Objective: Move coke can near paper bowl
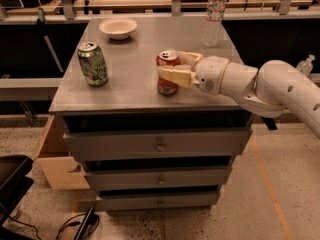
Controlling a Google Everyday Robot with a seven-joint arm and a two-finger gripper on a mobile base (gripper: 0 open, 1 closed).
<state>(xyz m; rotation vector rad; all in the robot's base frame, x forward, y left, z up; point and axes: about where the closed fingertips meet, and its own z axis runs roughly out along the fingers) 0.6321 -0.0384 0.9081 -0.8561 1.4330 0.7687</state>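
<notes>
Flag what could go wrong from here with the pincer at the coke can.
1. The pincer sits at the coke can's side; a loose hold could tip it, and the table's front edge is close.
2. The green can stands left of the route to the paper bowl; a wide sweep might clip it.

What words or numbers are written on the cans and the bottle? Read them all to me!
No text here can be read.
coke can: white markings, too blurred to read.
green can: pale markings, too blurred to read.
water bottle: nothing legible.
paper bowl: no writing shows.
claw, at the coke can: no writing shows.
</notes>
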